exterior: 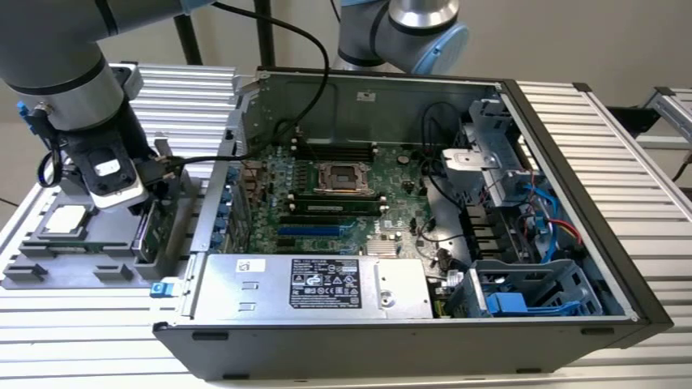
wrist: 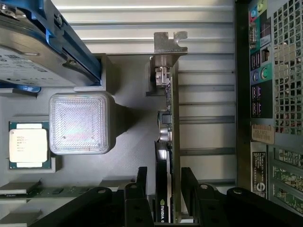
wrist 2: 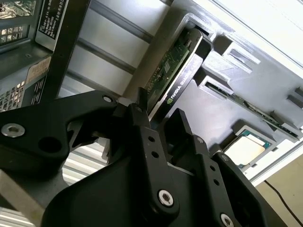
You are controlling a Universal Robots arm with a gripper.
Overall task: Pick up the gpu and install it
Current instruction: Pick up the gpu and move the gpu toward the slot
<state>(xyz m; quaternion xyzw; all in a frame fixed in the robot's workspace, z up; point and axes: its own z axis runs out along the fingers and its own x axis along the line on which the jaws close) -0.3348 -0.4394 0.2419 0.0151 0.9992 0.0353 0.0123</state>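
I see the gpu (wrist: 166, 142) standing upright on its long edge in a slot of the grey tray (wrist: 132, 151), just beside the computer case (wrist: 279, 71). It's a thin card with a green circuit board on one face and a black cooler on the other (metal bracket at one end). The gripper (wrist: 164, 171) straddles it, with a gap on either side.

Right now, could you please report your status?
Gripper open, astride thin green-and-black gpu card. Card on edge in grey plastic tray, not yet lifted. Open computer case alongside.
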